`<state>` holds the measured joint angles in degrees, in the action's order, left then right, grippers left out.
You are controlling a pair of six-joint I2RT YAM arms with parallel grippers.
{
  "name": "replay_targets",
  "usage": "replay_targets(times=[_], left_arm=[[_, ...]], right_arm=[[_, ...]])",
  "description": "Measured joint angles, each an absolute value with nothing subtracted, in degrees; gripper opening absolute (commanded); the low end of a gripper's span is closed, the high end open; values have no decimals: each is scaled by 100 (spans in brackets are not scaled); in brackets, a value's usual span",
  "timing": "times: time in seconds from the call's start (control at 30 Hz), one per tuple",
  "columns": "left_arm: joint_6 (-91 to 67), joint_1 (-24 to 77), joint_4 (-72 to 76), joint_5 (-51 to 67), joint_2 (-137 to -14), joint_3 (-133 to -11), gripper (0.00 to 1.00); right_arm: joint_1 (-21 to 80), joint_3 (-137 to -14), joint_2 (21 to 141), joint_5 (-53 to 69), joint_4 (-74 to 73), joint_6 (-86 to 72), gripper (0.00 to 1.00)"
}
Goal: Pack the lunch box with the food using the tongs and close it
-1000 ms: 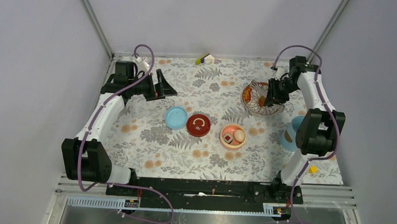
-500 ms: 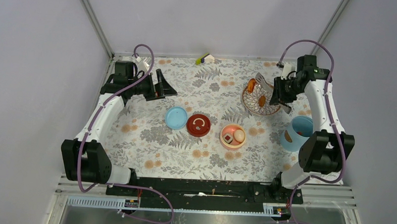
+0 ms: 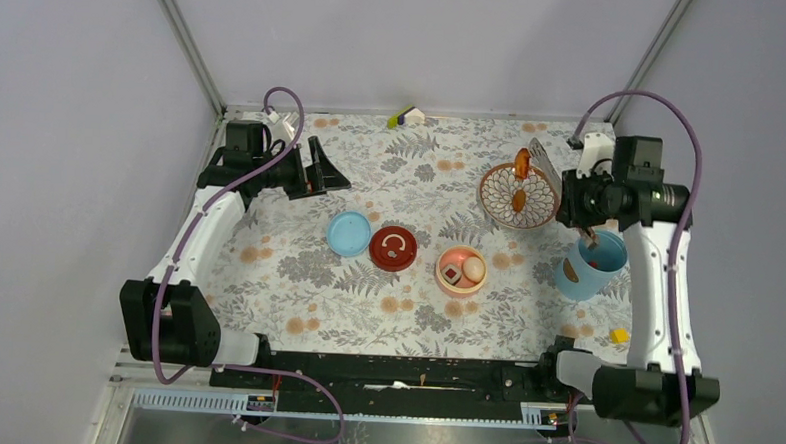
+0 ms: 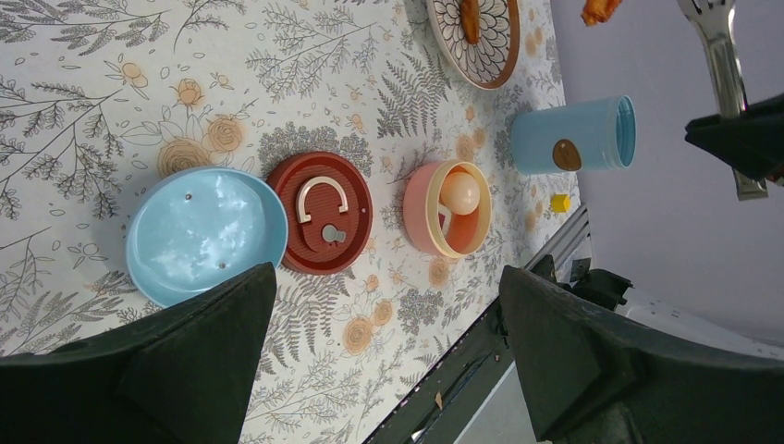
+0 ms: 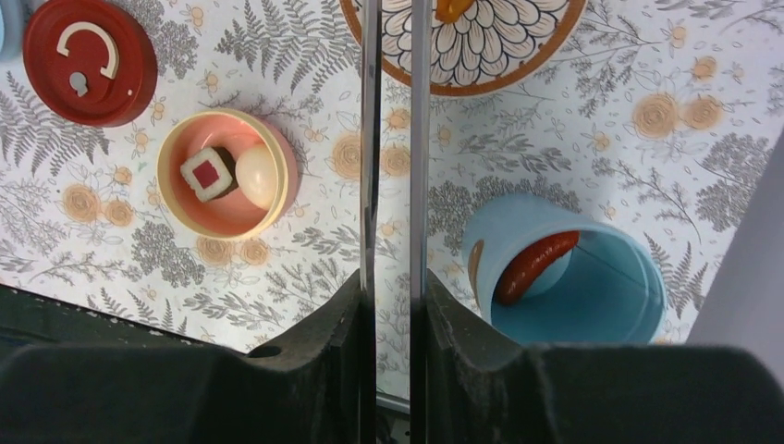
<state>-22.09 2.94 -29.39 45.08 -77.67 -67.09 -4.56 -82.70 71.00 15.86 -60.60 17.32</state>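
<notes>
My right gripper [image 3: 573,196] [image 5: 393,298] is shut on the tongs [image 3: 544,161] [image 5: 370,139], squeezing their two arms nearly together. The tongs reach back and left above the patterned dish [image 3: 494,208] and pinch an orange piece of food [image 3: 522,163] [image 4: 601,9]. Another orange piece [image 3: 517,199] lies on the dish. The pink bowl [image 3: 444,281] [image 5: 176,199] holds a white egg [image 5: 256,176] and a red-centred chunk [image 5: 208,173]. The light-blue shell [image 3: 589,264] [image 5: 592,305] stands under my right arm, a red-brown sausage inside it. The light-blue disc [image 3: 349,233] [image 4: 205,231] lies left of centre. My left gripper [image 3: 321,169] [image 4: 388,342] hangs open and empty at the back left.
A dark red round lid [image 3: 394,248] [image 4: 319,213] lies between the disc and the pink bowl. A small yellow block [image 3: 619,335] sits near the front right corner. A small yellow and white object [image 3: 406,115] rests at the back edge. Walls close in on both sides.
My right arm swung right and rose, carrying the tongs and the pinched orange piece up off the dish toward its back edge. The left arm stayed still.
</notes>
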Motion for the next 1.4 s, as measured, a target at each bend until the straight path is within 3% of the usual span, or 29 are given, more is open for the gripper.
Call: replay_targets(times=[0.43,0.9,1.4], left_arm=[[-2265,294,-2851,4560,-7583,-6499,99],[-2346,294,-2727,4672,-7494,-6434,99],[-2364,294,-2727,4781,-7494,-6434,99]], right_arm=[[-624,-7260,4768,1009,-6462,1977,0],[-1817,-6692,2945,650,-6936,1881,0],[-2150,-5942,2375,-84,-7153,1815,0]])
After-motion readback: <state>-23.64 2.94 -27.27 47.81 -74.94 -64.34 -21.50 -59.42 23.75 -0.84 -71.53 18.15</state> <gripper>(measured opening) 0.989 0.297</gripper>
